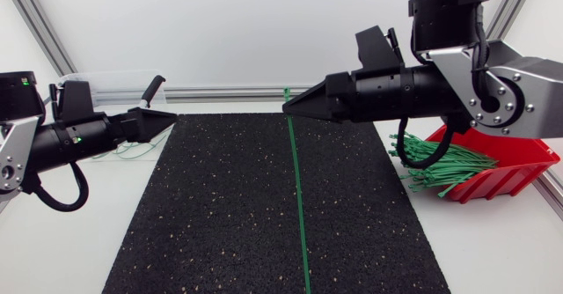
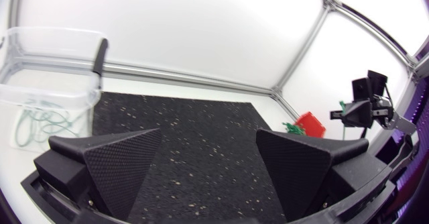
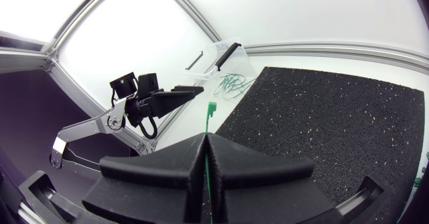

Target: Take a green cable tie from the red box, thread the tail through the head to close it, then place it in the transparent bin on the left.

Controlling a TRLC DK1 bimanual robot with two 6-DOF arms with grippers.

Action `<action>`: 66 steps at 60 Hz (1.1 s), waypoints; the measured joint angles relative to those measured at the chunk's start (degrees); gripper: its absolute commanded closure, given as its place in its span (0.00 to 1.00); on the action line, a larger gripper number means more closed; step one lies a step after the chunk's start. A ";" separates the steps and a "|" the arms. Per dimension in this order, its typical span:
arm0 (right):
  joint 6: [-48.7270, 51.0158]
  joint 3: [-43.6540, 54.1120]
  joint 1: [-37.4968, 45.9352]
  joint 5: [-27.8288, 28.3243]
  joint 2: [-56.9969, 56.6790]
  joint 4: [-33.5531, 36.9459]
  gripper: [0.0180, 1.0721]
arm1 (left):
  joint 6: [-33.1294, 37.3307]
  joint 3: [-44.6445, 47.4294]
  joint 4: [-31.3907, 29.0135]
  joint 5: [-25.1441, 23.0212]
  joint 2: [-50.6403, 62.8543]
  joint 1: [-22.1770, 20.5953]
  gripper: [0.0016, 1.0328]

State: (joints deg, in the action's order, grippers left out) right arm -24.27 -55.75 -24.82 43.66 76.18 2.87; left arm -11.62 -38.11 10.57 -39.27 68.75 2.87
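One green cable tie (image 1: 297, 188) clamped in right gripper (image 1: 288, 106)

Head view: right gripper hovered over far edge of black mat (image 1: 220, 215), fingers pressed together on the tie near its head end. Tail ran in a straight line over mat's middle twd the near edge. Red box (image 1: 519, 172) sat at the right, partly behind the right arm, w/ a thick bundle of green ties (image 1: 444, 169) in it, ends spilling over its open front. Transparent bin (image 1: 101, 84) stood at far left, a few closed green loops (image 1: 132, 150) inside. Left gripper (image 1: 169, 117) was just in front of the bin.

Left wrist view: left fingers stood wide apart, nothing btwn them. Bin was ahead and off to one side, loops on its floor, black latch (image 2: 99, 56) at its rim. Red box was well apart, across the mat, green ends poking out. Right gripper was near it, higher up.

Right wrist view: right fingers met tip to tip w/ the tie pinched btwn, head end sticking up just past the tips. Ahead were left gripper and the bin w/ a tangle of loops.
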 measured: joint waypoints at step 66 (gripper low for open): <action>-12.24 1.11 4.26 12.33 5.60 -10.67 0.95 | -14.43 -8.72 11.65 -25.44 11.82 -26.25 0.05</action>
State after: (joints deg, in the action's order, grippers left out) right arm -36.51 -54.63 -20.56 55.99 81.78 -7.79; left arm -26.04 -46.83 22.22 -64.71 80.58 -23.38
